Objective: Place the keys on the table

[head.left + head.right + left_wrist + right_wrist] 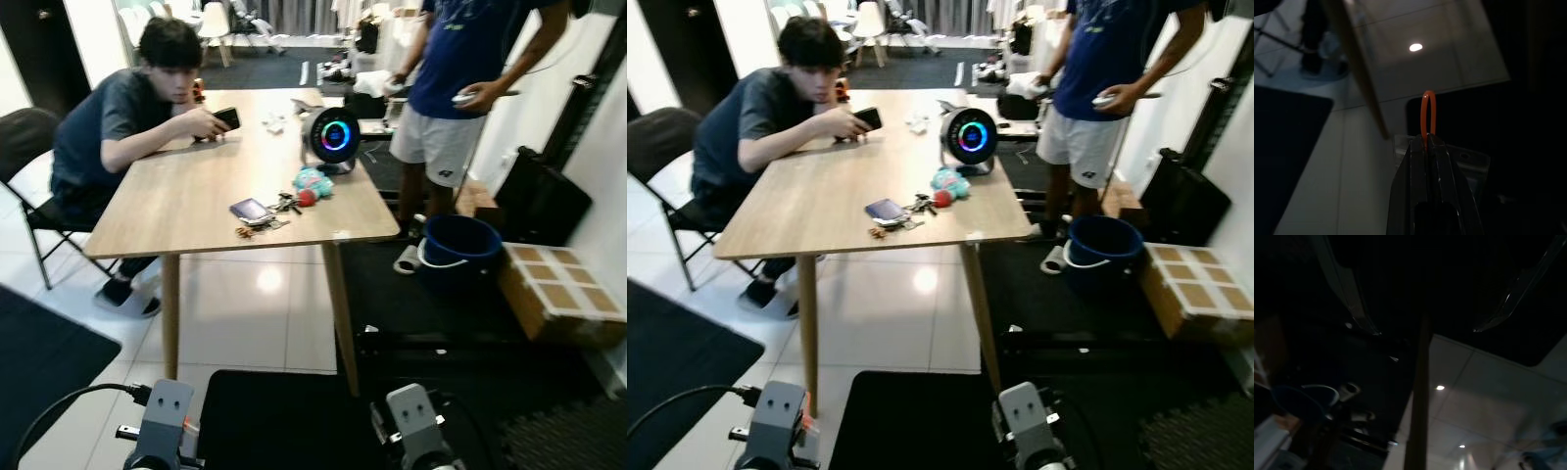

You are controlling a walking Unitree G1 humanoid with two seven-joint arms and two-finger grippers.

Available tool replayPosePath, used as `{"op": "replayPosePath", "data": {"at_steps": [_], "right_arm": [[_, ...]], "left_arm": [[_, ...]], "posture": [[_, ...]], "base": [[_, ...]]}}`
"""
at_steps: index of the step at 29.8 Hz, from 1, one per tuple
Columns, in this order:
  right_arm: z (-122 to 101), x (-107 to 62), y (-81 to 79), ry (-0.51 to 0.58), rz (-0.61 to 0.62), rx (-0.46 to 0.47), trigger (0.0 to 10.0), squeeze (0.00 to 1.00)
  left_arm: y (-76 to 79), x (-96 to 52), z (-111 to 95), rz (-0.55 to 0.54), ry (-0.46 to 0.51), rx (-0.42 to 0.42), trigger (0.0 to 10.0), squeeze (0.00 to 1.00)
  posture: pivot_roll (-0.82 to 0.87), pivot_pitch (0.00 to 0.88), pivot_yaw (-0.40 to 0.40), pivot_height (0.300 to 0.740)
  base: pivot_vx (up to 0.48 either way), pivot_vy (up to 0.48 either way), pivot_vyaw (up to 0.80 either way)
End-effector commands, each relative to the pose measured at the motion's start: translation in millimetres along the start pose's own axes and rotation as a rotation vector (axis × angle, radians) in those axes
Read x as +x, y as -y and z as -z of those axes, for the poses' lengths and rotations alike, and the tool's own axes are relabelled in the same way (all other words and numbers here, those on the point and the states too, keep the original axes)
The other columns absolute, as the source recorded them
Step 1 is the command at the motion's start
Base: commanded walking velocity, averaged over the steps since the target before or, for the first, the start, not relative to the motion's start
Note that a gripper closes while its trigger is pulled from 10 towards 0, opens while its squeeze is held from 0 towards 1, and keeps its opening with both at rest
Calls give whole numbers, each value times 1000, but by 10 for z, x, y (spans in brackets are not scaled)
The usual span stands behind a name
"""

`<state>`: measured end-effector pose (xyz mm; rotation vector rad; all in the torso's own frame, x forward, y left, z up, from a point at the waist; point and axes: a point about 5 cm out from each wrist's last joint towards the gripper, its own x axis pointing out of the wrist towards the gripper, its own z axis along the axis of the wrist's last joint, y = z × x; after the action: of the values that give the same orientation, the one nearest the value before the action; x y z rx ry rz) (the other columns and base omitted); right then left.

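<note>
a wooden table [196, 201] stands ahead, one person seated at its far left and another standing at its right. the keys [284, 206] lie on it beside a small blue pouch [251, 211]. the left gripper [1426, 142], hanging low, is clenched on an orange ring [1428, 113]. the right gripper's state cannot be told.
</note>
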<state>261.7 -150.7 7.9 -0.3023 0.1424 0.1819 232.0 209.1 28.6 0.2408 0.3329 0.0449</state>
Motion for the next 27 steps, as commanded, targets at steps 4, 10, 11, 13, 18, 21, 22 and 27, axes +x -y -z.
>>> {"op": "replayPosePath", "data": {"at_steps": [4, 10, 11, 13, 18, 21, 22, 27], "right_arm": [[63, -39, -47, -29, -13, 3, 10000, 0], [56, -35, -55, -24, -19, -8, 10000, 0], [55, -32, -53, -24, -21, -13, 10000, 0], [54, -30, -52, -25, -23, -17, 10000, 0], [46, -21, -58, -23, -31, -27, 10000, 0], [40, -13, -63, -22, -33, -26, 10000, 0], [40, -12, -64, -22, -33, -25, 10000, 0], [47, -12, -64, -28, -26, -18, 10000, 0]], "left_arm": [[1, -19, 49, 1, -18, 7, 10000, 0], [-7, -23, 57, -3, -20, 8, 10000, 0], [-4, -24, 59, -3, -21, 8, 10000, 0], [-2, -24, 60, -4, -21, 7, 10000, 0], [3, -27, 71, -4, -24, 4, 10000, 0], [-12, -32, 105, 40, -40, 6, 10000, 0], [-13, -33, 114, 58, -45, 8, 10000, 0], [94, -17, 108, 191, -43, 75, 10000, 0]], "posture": [[123, 133, 32, 740], [123, 133, 32, 740], [124, 131, 28, 740], [124, 131, 26, 740], [124, 130, 25, 740], [123, 129, 24, 740], [123, 129, 24, 740], [130, 130, 26, 740]], "base": [[0, 0, -800], [0, 0, 0], [0, 0, 0], [0, 0, 0], [0, 0, 0], [0, 0, 0], [0, 0, 0], [0, 0, 0]]}}
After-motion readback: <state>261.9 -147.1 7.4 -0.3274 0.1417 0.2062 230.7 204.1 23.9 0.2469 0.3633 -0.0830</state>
